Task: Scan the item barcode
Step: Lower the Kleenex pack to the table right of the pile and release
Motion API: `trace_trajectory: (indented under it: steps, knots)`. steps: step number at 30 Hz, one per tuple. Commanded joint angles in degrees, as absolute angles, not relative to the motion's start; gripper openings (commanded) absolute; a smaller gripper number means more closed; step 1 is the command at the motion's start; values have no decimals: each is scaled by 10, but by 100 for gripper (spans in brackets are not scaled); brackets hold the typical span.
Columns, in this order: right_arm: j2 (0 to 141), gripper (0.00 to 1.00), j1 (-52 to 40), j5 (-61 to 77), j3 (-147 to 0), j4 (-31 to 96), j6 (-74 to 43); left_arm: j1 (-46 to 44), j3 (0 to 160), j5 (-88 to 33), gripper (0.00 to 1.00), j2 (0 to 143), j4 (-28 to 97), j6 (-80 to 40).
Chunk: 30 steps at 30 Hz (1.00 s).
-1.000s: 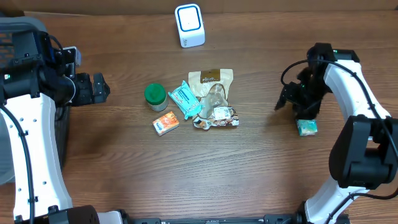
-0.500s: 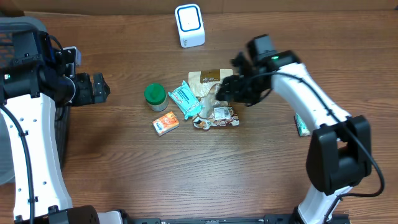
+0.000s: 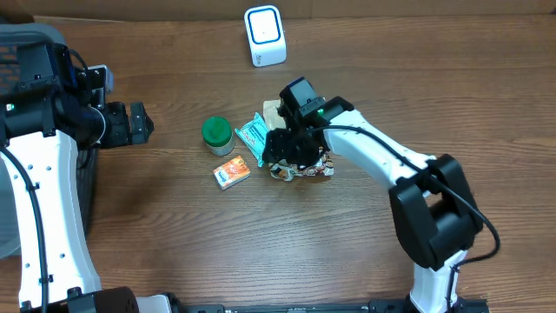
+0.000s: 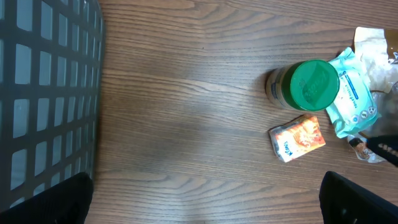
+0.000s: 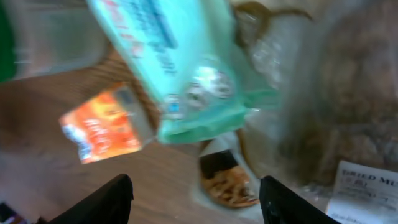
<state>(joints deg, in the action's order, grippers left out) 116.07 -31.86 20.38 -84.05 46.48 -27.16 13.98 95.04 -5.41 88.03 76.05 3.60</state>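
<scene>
The white barcode scanner (image 3: 265, 35) stands at the table's back edge. A pile of items lies mid-table: a green-lidded jar (image 3: 216, 133) (image 4: 308, 84), a teal packet (image 3: 254, 139) (image 5: 186, 68) (image 4: 351, 99), an orange packet (image 3: 232, 172) (image 5: 102, 130) (image 4: 297, 138), and a clear snack bag (image 3: 311, 167) (image 5: 227, 180) with a tan bag (image 3: 276, 108) partly hidden behind the arm. My right gripper (image 3: 282, 156) (image 5: 196, 208) hovers open over the pile, above the clear bag's corner beside the teal packet, holding nothing. The right wrist view is blurred. My left gripper (image 3: 139, 122) (image 4: 202, 208) is wide open and empty, well left of the pile.
A grey mesh basket (image 4: 43, 93) (image 3: 17, 43) sits at the far left beside my left arm. Bare brown wood lies between the left gripper and the jar. The right arm stretches from the front right across to the pile.
The right arm has swung from the far right, where it hung over a small teal item, leftward to the central pile. The left arm has not moved.
</scene>
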Motion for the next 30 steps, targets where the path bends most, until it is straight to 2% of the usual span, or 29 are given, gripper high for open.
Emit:
trace_trajectory:
  steps: [1, 6, 13, 21, 25, 30]
  knots:
    - [1169, 67, -314, 185, -835, 469, -300, 142, 950, -60, 100, 880, 760, 45]
    - [1169, 67, -311, 119, -835, 503, -300, 142, 950, -60, 100, 880, 760, 45]
    - [1169, 73, -274, 6, -835, 587, -294, 142, 950, -60, 100, 880, 760, 45]
    - [1169, 80, -196, -2, -845, 632, -170, 142, 950, -60, 100, 880, 760, 45]
    - [1169, 81, -149, -7, -854, 624, -167, 142, 950, -60, 100, 880, 760, 45]
    - [1169, 81, -85, 55, -893, 618, -182, 142, 950, -60, 100, 880, 760, 45]
